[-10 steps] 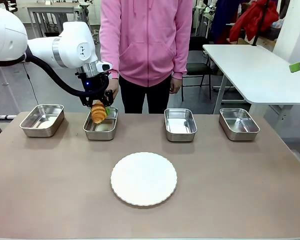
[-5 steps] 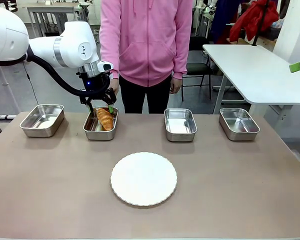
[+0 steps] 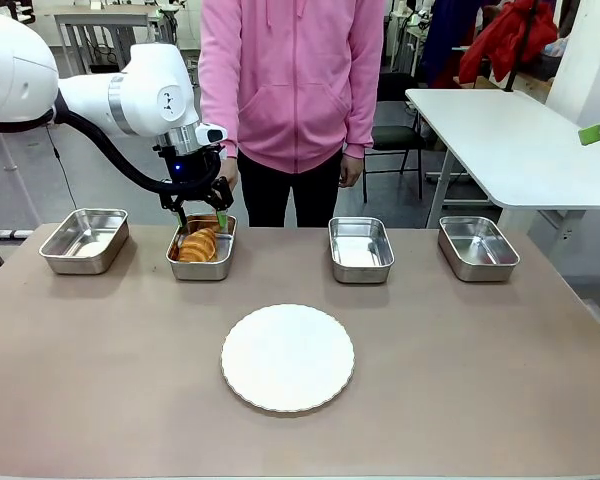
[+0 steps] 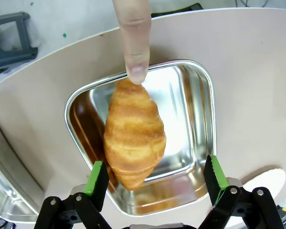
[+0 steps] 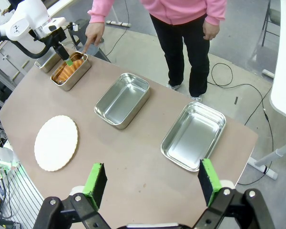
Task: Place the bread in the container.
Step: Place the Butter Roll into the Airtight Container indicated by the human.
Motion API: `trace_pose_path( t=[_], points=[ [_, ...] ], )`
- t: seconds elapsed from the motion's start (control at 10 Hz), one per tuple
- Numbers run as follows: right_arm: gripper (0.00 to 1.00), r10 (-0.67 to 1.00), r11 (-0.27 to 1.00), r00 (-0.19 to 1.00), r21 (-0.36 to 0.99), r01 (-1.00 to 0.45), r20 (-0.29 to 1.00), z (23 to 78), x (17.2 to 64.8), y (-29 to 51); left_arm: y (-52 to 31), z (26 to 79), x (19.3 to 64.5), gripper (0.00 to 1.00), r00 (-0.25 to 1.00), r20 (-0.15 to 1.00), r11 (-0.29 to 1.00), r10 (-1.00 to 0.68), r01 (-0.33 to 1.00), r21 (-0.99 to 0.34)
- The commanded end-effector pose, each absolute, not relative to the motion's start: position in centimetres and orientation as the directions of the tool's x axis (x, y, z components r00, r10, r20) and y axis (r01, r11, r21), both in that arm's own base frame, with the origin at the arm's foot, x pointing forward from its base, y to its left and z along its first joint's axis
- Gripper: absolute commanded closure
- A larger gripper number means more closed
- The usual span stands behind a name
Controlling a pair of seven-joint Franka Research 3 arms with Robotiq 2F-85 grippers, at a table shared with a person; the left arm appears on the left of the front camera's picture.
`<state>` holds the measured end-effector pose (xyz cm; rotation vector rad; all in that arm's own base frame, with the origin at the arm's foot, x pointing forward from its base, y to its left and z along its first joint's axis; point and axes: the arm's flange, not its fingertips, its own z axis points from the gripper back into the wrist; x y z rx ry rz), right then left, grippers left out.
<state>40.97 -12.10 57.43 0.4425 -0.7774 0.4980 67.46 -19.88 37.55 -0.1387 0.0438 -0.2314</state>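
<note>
The bread (image 3: 198, 245), a golden-brown croissant, lies inside the container (image 3: 202, 273), the second steel pan from the left at the far edge. My left gripper (image 3: 202, 220) hovers just above it, open, with nothing between the jaws. In the left wrist view the bread (image 4: 133, 133) rests lengthwise in the container (image 4: 204, 81) between my open left gripper (image 4: 155, 168) fingers, and a person's finger (image 4: 134, 43) touches its far tip. My right gripper (image 5: 151, 171) is open high above the table, looking down at the bread (image 5: 66, 71) far off.
Three more steel pans (image 3: 84, 240) (image 3: 361, 249) (image 3: 477, 247) line the far edge. A round white plate (image 3: 288, 357) sits mid-table. A person in a pink top (image 3: 292, 80) stands right behind the container, one hand (image 5: 93, 34) pointing down at it.
My left gripper held the bread over the container, then opened. The bread dropped into the pan and settled; the gripper has stayed above it.
</note>
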Motion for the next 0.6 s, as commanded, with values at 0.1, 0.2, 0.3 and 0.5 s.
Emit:
trace_pose_path(
  t=[0.1, 0.2, 0.3, 0.5],
  points=[
    [0.00, 0.247, 0.785, 0.591, 0.199, -0.587, 0.768, 57.6, 41.1, -12.1, -19.9, 37.5, 67.5, 0.00, 0.972, -0.027, 0.964, -0.232, 0.226, -0.142],
    [0.00, 0.247, 0.785, 0.591, 0.199, -0.587, 0.768, 57.6, 41.1, -12.1, -18.6, 39.1, 65.1, 0.00, 0.981, 0.028, 0.974, -0.194, 0.196, -0.111],
    [0.00, 0.247, 0.785, 0.591, 0.199, -0.587, 0.768, 57.6, 41.1, -12.1, -17.8, 40.3, 62.5, 0.00, 0.983, 0.080, 0.980, -0.168, 0.175, -0.098],
    [0.00, 0.247, 0.785, 0.591, 0.199, -0.587, 0.768, 57.6, 41.1, -12.1, -16.9, 42.3, 54.7, 0.00, 0.976, 0.176, 0.987, -0.130, 0.143, -0.068]
  ],
)
